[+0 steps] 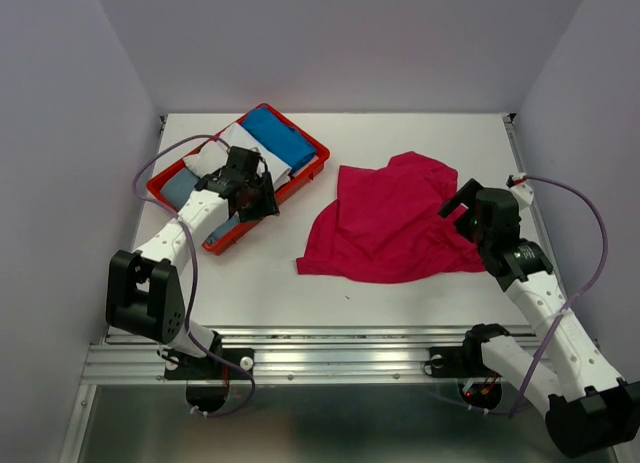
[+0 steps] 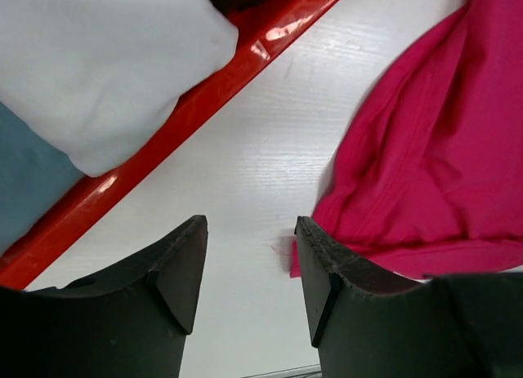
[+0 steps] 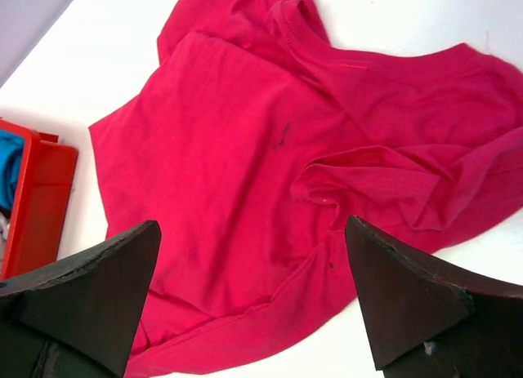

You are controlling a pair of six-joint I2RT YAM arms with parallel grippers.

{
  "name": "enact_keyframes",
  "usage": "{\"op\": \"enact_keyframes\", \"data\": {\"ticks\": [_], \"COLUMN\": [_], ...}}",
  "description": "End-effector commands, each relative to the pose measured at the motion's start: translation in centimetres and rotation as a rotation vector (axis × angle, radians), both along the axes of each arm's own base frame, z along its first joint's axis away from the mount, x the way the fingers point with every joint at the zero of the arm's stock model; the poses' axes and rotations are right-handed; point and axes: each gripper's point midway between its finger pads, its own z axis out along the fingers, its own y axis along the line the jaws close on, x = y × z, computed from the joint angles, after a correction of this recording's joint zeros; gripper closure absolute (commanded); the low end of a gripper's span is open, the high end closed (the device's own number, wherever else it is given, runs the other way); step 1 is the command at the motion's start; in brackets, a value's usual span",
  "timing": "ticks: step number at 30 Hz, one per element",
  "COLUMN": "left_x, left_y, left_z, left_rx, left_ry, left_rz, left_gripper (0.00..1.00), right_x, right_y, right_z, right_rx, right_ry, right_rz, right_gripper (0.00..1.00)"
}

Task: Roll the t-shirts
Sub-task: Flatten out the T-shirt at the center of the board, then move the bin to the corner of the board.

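Observation:
A bright magenta t-shirt (image 1: 390, 228) lies crumpled and unrolled on the white table, right of centre. My right gripper (image 1: 458, 205) hovers over its right edge, open wide; in the right wrist view the magenta t-shirt (image 3: 245, 133) fills the space under the right gripper (image 3: 252, 223), nothing held. A bright blue t-shirt (image 1: 280, 133), a white one (image 1: 245, 143) and a pale grey-blue one (image 1: 180, 188) sit in the red tray (image 1: 218, 243). My left gripper (image 1: 255, 198) hangs by the tray's near-right rim. In the left wrist view, the left gripper (image 2: 250, 223) is open over bare table.
The left wrist view shows the tray rim (image 2: 204, 100) running diagonally, with the white shirt (image 2: 106, 60) bulging over it, grey-blue cloth (image 2: 24, 182) at far left, and the magenta shirt's edge (image 2: 433, 149) just right of the fingers. Grey walls enclose the table on three sides.

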Motion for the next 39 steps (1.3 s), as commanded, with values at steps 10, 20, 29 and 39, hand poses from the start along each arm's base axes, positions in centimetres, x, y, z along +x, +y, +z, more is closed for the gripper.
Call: {"op": "enact_keyframes", "data": {"ticks": [10, 20, 29, 39], "left_x": [-1.8, 5.9, 14.2, 13.4], "left_y": [6.4, 11.8, 11.7, 6.3], "left_z": [-7.6, -4.7, -2.6, 2.2], "left_rx": [0.222, 0.265, 0.302, 0.222], "left_ry": [0.198, 0.121, 0.068, -0.038], "left_rz": [0.121, 0.294, 0.295, 0.159], "left_gripper": [0.41, 0.41, 0.41, 0.41], "right_x": [2.1, 2.5, 2.2, 2.7], "right_y": [2.3, 3.0, 2.8, 3.0], "right_z": [-0.4, -1.1, -1.3, -2.2], "right_rx": [0.069, 0.081, 0.082, 0.077], "right_ry": [-0.028, -0.017, -0.016, 0.013], "right_rz": [0.083, 0.112, 0.104, 0.109], "right_gripper": [0.00, 0.00, 0.00, 0.00]}}
